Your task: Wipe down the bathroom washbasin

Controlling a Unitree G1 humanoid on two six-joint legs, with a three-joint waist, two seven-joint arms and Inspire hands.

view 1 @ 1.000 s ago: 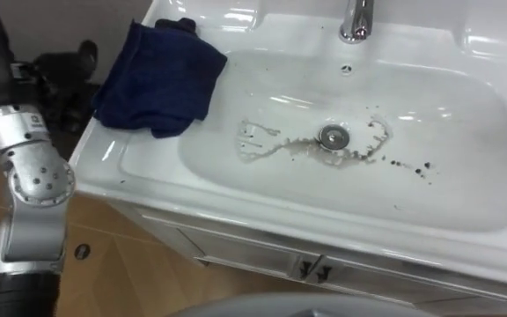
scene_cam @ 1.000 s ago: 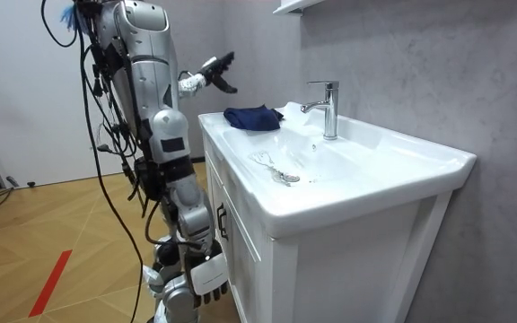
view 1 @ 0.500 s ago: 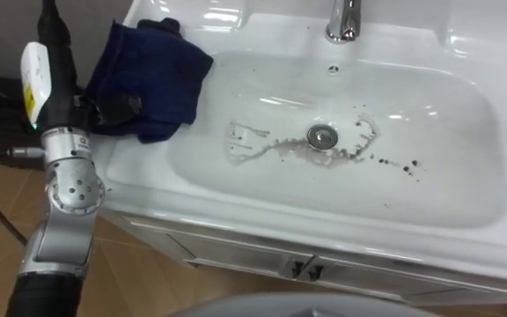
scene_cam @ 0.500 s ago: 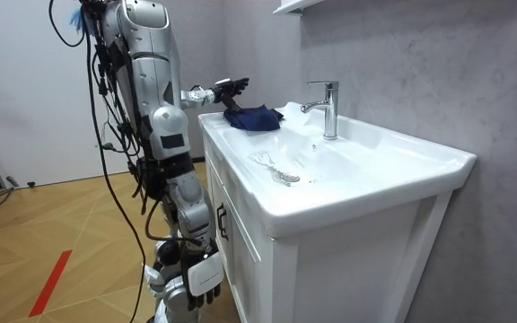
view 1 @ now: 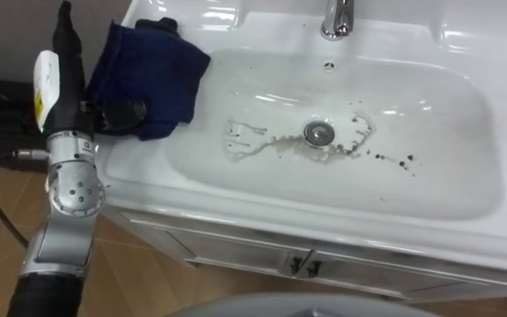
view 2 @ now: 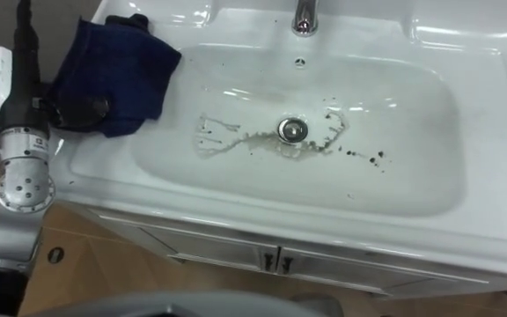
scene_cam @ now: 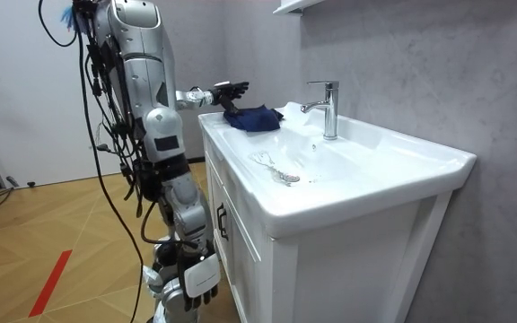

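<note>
Reaching in from the left, the left hand [view 1: 120, 113] lies at the near edge of the dark blue cloth [view 1: 152, 75]. Black fingers on dark fabric are hard to separate in the eye views. The cloth is soft and crumpled, bunched on the glossy white worktop's rear left corner, one fold hanging over the basin's rim. The basin [view 1: 438, 176] is a smooth, rounded rectangle of white ceramic with a round metal drain [view 1: 317, 132] at its middle. A thin wet, grimy trail [view 1: 262, 141] loops left of the drain and dark specks [view 1: 394, 158] scatter to its right. A chrome tap [view 1: 337, 18] stands behind.

The room view shows the left hand's fingers stretched out straight, not closed on the cloth. It also shows the robot standing at the white cabinet's [scene_cam: 339, 269] front on a wooden floor [scene_cam: 52, 224], with its right hand [scene_cam: 201, 276] hanging loose and relaxed beside its leg.

A second ago the left hand was raised, short of the cloth. Cloth and dirt lie unchanged.
</note>
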